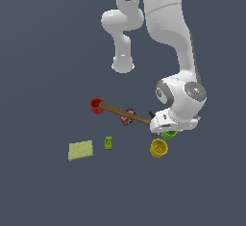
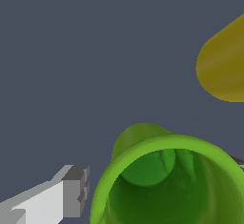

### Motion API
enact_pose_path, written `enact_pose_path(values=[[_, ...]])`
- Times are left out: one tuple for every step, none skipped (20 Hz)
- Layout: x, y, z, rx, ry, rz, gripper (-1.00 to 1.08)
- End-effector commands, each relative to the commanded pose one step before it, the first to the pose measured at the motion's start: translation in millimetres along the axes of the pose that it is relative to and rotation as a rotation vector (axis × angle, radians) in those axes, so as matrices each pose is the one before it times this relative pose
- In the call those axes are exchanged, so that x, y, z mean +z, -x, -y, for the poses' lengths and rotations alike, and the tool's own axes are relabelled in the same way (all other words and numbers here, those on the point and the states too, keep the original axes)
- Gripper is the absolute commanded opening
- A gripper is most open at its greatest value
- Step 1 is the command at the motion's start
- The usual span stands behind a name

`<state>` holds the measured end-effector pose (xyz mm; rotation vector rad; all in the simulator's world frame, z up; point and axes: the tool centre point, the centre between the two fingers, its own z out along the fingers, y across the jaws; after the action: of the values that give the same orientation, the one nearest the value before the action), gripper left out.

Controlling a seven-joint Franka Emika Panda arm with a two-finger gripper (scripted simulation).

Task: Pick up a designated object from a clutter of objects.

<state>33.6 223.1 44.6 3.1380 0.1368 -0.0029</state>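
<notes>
Green cup [image 2: 174, 182] fills much of the wrist view, seen from above w/ its thick rim and hollow inside showing. One gripper finger [image 2: 71, 194], white w/ a grey pad, sits just outside the cup's rim on one side; a sliver of dark grey at the opposite frame edge may be the other finger, so the gripper [image 1: 163, 132] looks spread wide around the cup, not closed on it. Contact w/ the cup can't be told.

From the exterior view, the green cup [image 1: 169, 134] is mostly hidden under the white wrist, only a small green bit peeking out. Yellow cup [image 1: 159, 148] stands just beside it, toward the camera; in the wrist view it appears as a yellow-brown body [image 2: 224, 63] apart from the green one.

Wooden-handled hammer [image 1: 126, 114] lies slanted, one end at the red cup [image 1: 96, 106], other end reaching the wrist. Red-patterned piece [image 1: 127, 117] sits under/at the handle's middle. Small green block [image 1: 108, 143] and pale yellow pad [image 1: 80, 150] lie well apart, toward the exterior view's left, on the dark grey floor [image 1: 43, 52].
</notes>
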Motion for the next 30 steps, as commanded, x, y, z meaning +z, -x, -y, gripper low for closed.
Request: enact_pose_path(values=[[2.17, -1.02, 0.31, 0.00013, -0.00044, -0.00178, 1.0], [0.0, 0.0, 0.0, 0.0, 0.0, 0.0, -1.0], [0.0, 0.0, 0.0, 0.0, 0.0, 0.0, -1.0], [0.0, 0.0, 0.0, 0.0, 0.0, 0.0, -1.0], [0.0, 0.0, 0.0, 0.0, 0.0, 0.0, -1.0], [0.0, 0.0, 0.0, 0.0, 0.0, 0.0, -1.0], [0.0, 0.0, 0.0, 0.0, 0.0, 0.0, -1.0], [0.0, 0.0, 0.0, 0.0, 0.0, 0.0, -1.0], [0.0, 0.0, 0.0, 0.0, 0.0, 0.0, -1.0], [0.0, 0.0, 0.0, 0.0, 0.0, 0.0, -1.0], [0.0, 0.0, 0.0, 0.0, 0.0, 0.0, -1.0], [-0.58, 0.01, 0.07, 0.0, 0.0, 0.0, -1.0], [-0.27, -0.01, -0.16, 0.0, 0.0, 0.0, -1.0], [-0.8, -0.03, -0.48, 0.0, 0.0, 0.0, -1.0], [-1.33, -0.06, -0.8, 0.0, 0.0, 0.0, -1.0], [-1.87, -0.08, -1.12, 0.0, 0.0, 0.0, -1.0], [-2.41, -0.1, -1.44, 0.0, 0.0, 0.0, -1.0], [-2.96, -0.13, -1.77, 0.0, 0.0, 0.0, -1.0], [-3.51, -0.15, -2.1, 0.0, 0.0, 0.0, -1.0], [-4.08, -0.18, -2.44, 0.0, 0.0, 0.0, -1.0], [-4.66, -0.21, -2.78, 0.0, 0.0, 0.0, -1.0], [-5.25, -0.23, -3.13, 0.0, 0.0, 0.0, -1.0], [-5.87, -0.26, -3.49, 0.0, 0.0, 0.0, -1.0], [-6.51, -0.3, -3.86, 0.0, 0.0, 0.0, -1.0], [-7.15, -0.33, -4.23, 0.0, 0.0, 0.0, -1.0], [-7.99, -0.25, -4.25, -0.00058, -0.00014, -0.00034, -1.0], [-8.34, -0.39, -4.91, 0.0, 0.0, 0.0, -1.0], [-8.88, -0.43, -5.22, 0.0, 0.0, 0.0, -1.0], [-9.38, -0.46, -5.49, 0.0, 0.0, 0.0, -1.0], [-9.86, -0.49, -5.76, 0.0, 0.0, 0.0, -1.0]])
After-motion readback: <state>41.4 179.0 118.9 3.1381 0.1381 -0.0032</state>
